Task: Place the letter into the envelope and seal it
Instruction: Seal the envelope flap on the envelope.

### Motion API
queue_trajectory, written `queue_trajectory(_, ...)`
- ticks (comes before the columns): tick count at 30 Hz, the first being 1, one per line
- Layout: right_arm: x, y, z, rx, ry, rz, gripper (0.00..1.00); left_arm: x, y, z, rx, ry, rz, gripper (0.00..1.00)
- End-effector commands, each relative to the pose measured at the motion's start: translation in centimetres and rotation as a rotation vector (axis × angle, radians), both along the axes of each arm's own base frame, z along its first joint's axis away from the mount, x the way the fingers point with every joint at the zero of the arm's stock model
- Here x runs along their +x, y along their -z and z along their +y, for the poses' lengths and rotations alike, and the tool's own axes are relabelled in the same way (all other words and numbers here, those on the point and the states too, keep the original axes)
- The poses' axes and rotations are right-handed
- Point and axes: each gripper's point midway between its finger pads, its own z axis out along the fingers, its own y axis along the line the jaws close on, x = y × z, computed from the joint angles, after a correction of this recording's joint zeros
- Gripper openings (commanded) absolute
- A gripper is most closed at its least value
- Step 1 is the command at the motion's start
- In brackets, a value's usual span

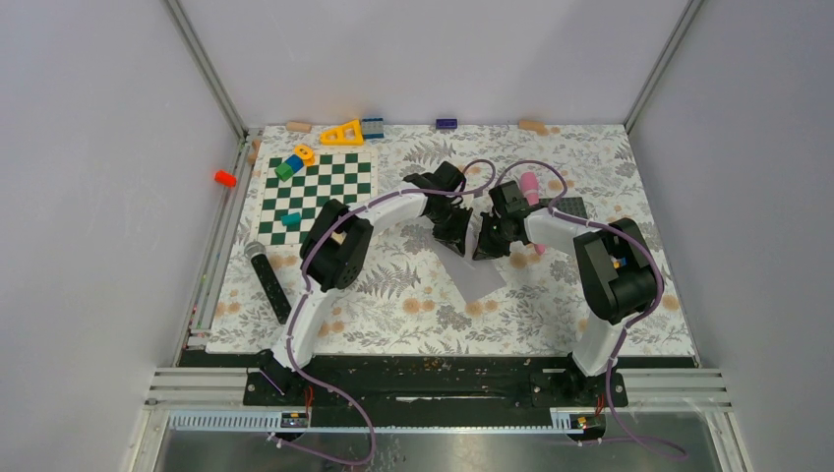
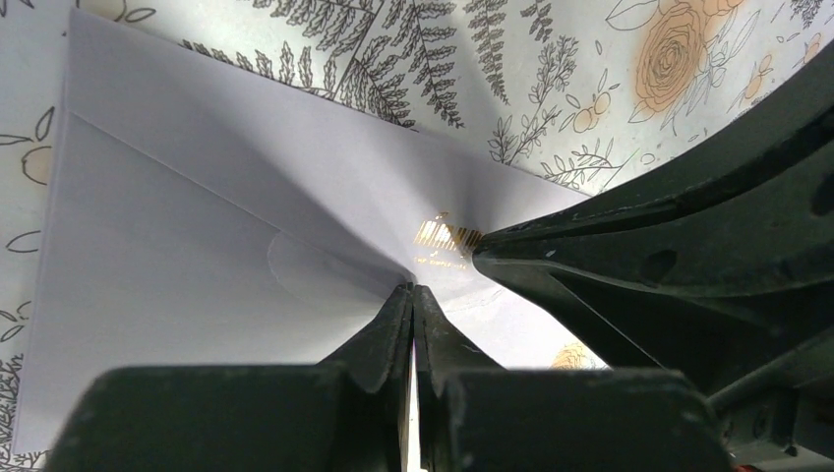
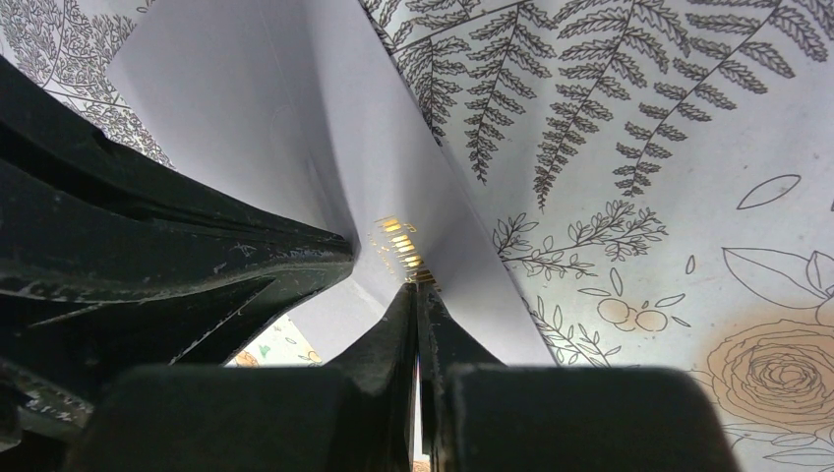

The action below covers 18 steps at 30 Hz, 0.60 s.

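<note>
The pale grey-lavender envelope (image 1: 481,278) lies on the floral table cloth in the middle, its far end lifted and creased. It fills the left wrist view (image 2: 197,246) and shows small gold print in the right wrist view (image 3: 266,118). My left gripper (image 1: 458,242) is shut on the envelope's raised end (image 2: 413,291). My right gripper (image 1: 487,246) is shut on the same end right beside it (image 3: 417,287), near the gold print. The two grippers almost touch. No separate letter shows in any view.
A green-and-white chessboard mat (image 1: 320,192) with coloured blocks lies at the back left. A black microphone (image 1: 268,280) lies at the left. A pink object (image 1: 529,183) and a dark studded plate (image 1: 572,207) sit behind the right arm. An orange piece (image 1: 225,178) lies off the cloth.
</note>
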Motion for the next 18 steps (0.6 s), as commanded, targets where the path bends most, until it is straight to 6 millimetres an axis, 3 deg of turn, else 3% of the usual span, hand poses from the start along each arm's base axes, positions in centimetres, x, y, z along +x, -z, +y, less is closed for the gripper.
queue_trajectory(1, -1.2, 2.3, -1.6, -0.099, -0.008, 0.054, 0.0, -2.2, 1.6, 0.9, 0.064, 0.041, 0.039, 0.0)
queue_trajectory(18, -1.2, 2.3, -1.5, -0.097, -0.011, 0.055, 0.0, -3.7, 2.6, -0.1, 0.067, 0.066, 0.072, 0.0)
